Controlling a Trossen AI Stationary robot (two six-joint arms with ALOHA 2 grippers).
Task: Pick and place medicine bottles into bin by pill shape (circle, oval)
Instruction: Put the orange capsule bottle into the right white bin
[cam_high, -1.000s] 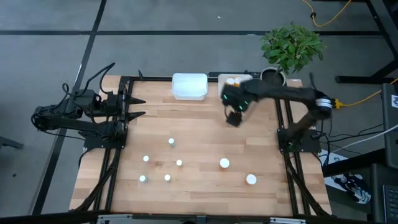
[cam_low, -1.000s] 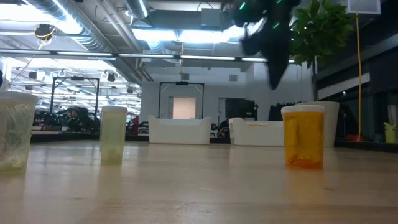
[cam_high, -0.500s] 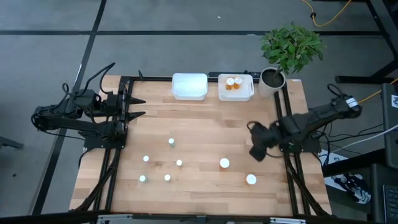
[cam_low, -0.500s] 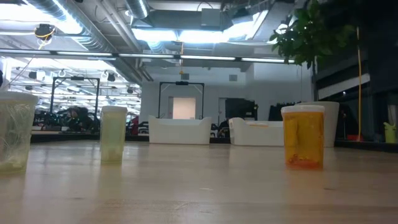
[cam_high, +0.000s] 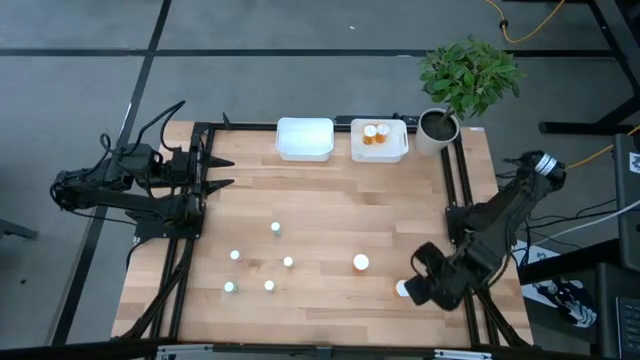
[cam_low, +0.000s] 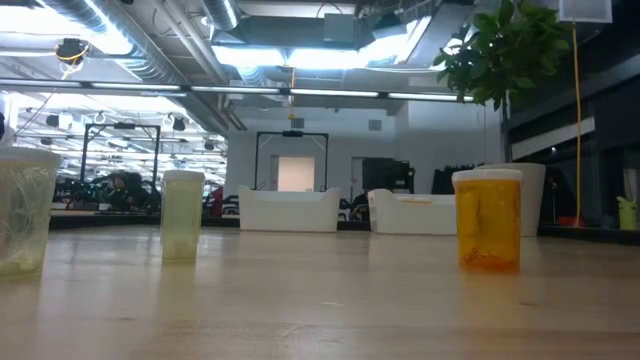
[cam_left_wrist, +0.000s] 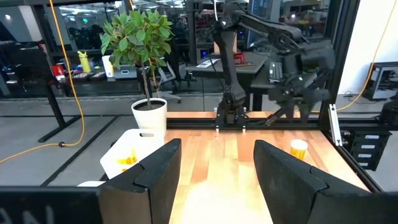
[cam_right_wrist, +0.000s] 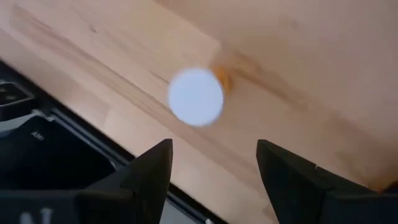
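Right gripper (cam_high: 428, 290) hangs above the orange medicine bottle (cam_right_wrist: 198, 94) at the table's (cam_high: 330, 200) front right edge, fingers (cam_right_wrist: 149, 171) spread apart, holding nothing; the bottle stands upright, white cap up, just ahead of the fingertips. Second orange bottle (cam_high: 361, 263) stands alone nearby. Two orange bottles (cam_high: 376, 133) sit in the right white bin (cam_high: 380, 152); left white bin (cam_high: 304, 138) beside it. Five tiny vials (cam_high: 275, 229) are scattered front left. Left gripper (cam_high: 222, 171) is parked at the left edge, jaws released. Potted plant (cam_high: 465, 80) at back right corner.
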